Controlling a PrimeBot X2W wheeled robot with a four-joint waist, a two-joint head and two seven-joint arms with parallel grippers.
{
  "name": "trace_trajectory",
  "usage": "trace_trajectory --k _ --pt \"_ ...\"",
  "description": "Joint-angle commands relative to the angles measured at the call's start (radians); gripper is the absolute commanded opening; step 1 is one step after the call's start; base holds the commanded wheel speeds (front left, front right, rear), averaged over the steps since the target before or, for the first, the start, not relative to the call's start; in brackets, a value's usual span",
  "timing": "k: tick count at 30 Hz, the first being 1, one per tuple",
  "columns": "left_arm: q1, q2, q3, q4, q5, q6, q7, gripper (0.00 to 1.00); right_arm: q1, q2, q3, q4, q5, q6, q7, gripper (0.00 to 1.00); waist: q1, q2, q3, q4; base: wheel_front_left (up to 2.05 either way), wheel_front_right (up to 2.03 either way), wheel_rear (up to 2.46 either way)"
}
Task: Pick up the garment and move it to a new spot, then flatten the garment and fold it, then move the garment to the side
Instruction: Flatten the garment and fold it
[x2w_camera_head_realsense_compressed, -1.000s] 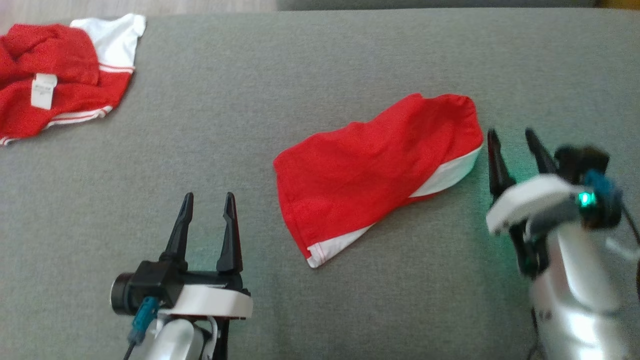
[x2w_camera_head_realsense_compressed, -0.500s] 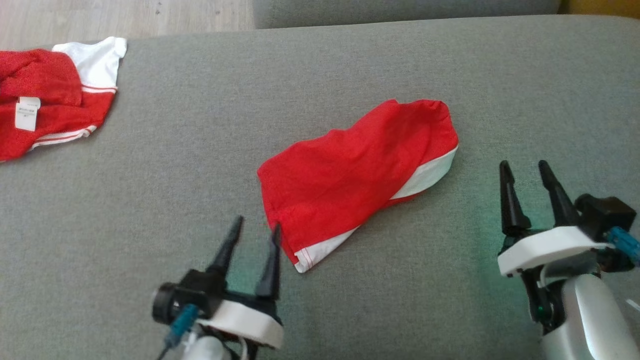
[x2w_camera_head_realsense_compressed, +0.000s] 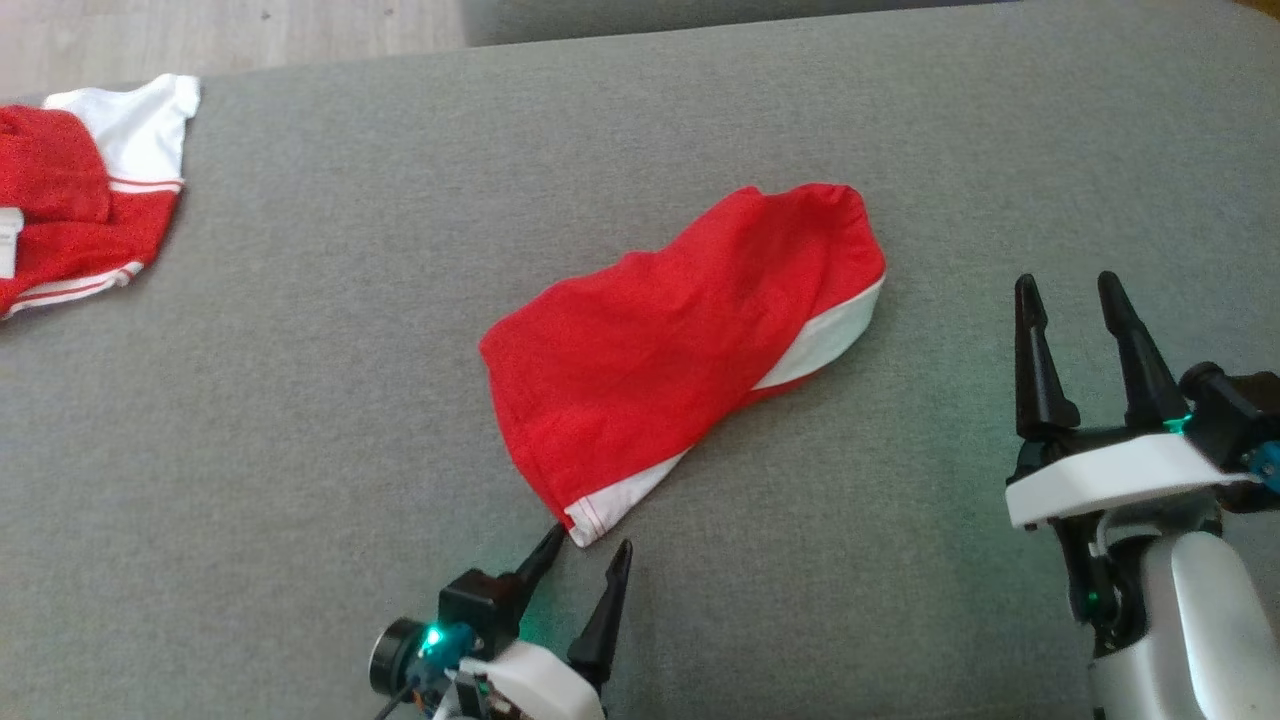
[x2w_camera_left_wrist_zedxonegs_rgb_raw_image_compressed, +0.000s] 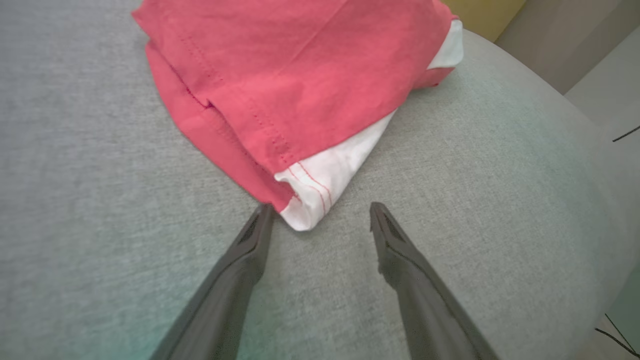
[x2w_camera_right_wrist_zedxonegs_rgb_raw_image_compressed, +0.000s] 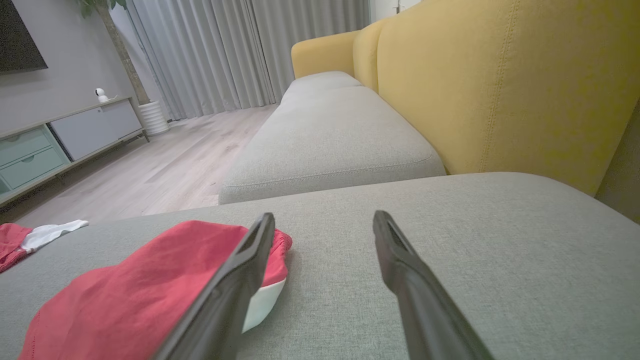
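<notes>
- The left gripper (x2w_camera_left_wrist_zedxonegs_rgb_raw_image_compressed: 321, 207) is spread and holds nothing. Its tips are low over the grey cushion (x2w_camera_head_realsense_compressed: 300, 420), near the cushion's near edge.
- The white hemmed corner (x2w_camera_left_wrist_zedxonegs_rgb_raw_image_compressed: 306, 207) of the folded red garment (x2w_camera_head_realsense_compressed: 670, 350) pokes in between the two fingers. It sits close against one finger, which seems to touch the red edge, and well short of the other.
- The garment lies about mid-cushion, folded in layers, with a white band along its right side.
- The right gripper (x2w_camera_head_realsense_compressed: 1066, 283) is also spread and empty. It hangs over bare cushion just off the garment's right end, apart from the cloth.
- A second red and white garment (x2w_camera_head_realsense_compressed: 90, 220) lies bunched at the cushion's far left corner, well apart.
- Risk: only the tip of the corner is between the fingers, so closing now may catch just the white layer. The fold would then peel open on the lift.
- Risk: driving forward with one finger against the hem may shove the corner away and bunch the cloth.
- Risk: going lower may dig the tips into the upholstery, pinching cushion fabric along with the garment.
</notes>
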Motion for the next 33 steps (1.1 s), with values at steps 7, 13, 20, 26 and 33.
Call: trace_trajectory --k 7,13,20,26,33 --pt "-0.074 -0.015 0.008 0.008 -0.005 0.001 -0.04 0.43 -0.009 -0.003 0.02 -0.061 0.005 -0.001 0.007 1.0 0.0 -0.0001 0.004 -0.024 0.0 0.0 0.0" --pt "-0.107 -0.017 0.025 0.031 0.0 0.029 -0.106 0.0 0.001 -0.003 0.011 -0.062 0.004 -0.001 0.005 1.0 0.0 -0.0001 -0.007 -0.028 0.0 0.0 0.0" --pt "-0.13 0.023 0.097 -0.079 0.012 0.076 -0.172 0.0 0.023 -0.003 -0.01 -0.063 0.007 -0.001 0.005 1.0 0.0 -0.0001 -0.027 -0.014 0.0 0.0 0.0" --pt "-0.14 0.072 0.147 -0.208 0.016 0.101 -0.173 0.0 0.033 -0.003 -0.023 -0.06 0.011 -0.001 0.007 1.0 0.0 -0.0001 -0.031 -0.006 0.0 0.0 0.0" --pt "-0.191 0.139 0.236 -0.224 -0.02 0.134 -0.1 0.0 0.026 -0.003 -0.019 -0.06 0.022 -0.001 0.006 1.0 0.0 -0.0001 -0.003 -0.016 0.0 0.0 0.0"
